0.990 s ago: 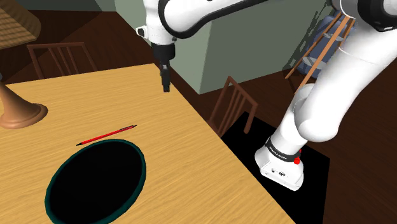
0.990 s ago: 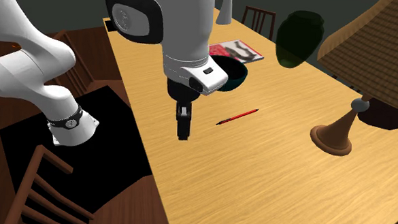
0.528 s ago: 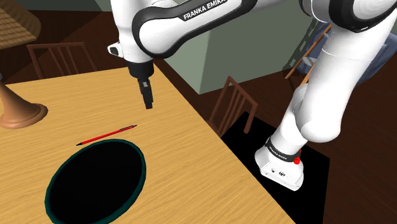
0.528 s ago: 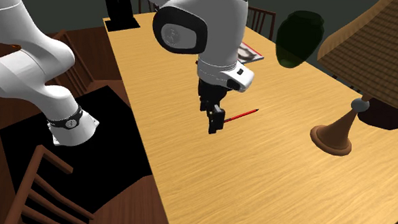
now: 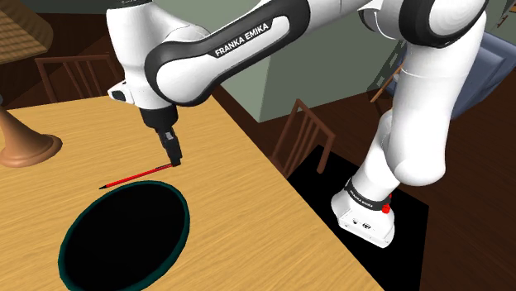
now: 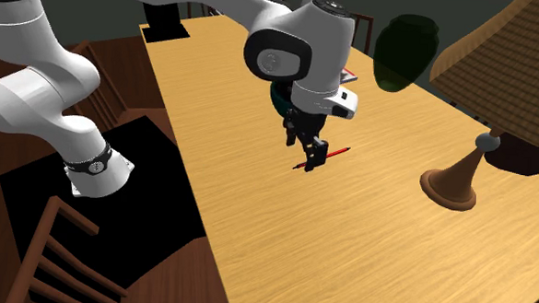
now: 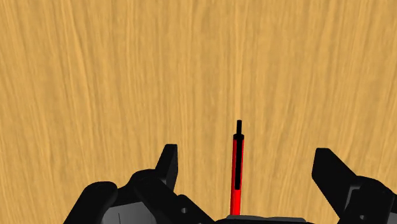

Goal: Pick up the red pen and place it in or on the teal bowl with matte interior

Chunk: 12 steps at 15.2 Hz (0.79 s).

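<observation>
Though the arm reaches low over the wooden worktop (image 5: 248,207), its jaws grip nothing. In the wrist view the two black fingers (image 7: 167,167) stand spread wide, and the red pen (image 7: 236,172) runs lengthwise through the gap between them, a little closer to one finger than the other and touched by neither. Bare wood shows on both sides of it.

From the shoulder view the jaws hang right over the pen's (image 5: 136,175) end at that view's right. How near they are to the wood I cannot tell. The pen lies flat on the worktop, just beside the far rim of the teal bowl (image 5: 187,221) and not in it. The bowl's inside looks black.

In the second exterior view the jaws cover the middle of the pen (image 6: 337,152), and a lamp's wooden foot (image 6: 451,185) stands on the worktop off to that view's right.
</observation>
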### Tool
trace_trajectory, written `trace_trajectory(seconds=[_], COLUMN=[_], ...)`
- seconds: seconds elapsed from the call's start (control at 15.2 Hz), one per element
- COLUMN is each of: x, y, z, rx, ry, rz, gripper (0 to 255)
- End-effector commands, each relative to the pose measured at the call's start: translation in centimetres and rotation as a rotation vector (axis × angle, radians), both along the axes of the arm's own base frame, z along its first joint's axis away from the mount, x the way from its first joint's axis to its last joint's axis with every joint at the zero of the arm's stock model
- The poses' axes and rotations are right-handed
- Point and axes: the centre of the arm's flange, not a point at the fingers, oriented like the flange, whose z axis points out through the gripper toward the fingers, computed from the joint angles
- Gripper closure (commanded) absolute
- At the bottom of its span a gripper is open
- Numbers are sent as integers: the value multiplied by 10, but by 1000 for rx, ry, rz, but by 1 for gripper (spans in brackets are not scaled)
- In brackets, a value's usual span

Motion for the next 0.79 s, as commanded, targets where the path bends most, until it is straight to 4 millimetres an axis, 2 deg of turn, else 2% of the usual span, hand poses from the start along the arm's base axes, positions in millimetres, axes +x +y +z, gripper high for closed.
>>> trace_trajectory(seconds=[0.0,0.33,0.73], x=[0,-1,-1], y=[2,2,2], z=[-10,-34,-34], rx=[1,1,1], ry=[0,0,0], rz=[5,5,5], gripper=[0,0,0])
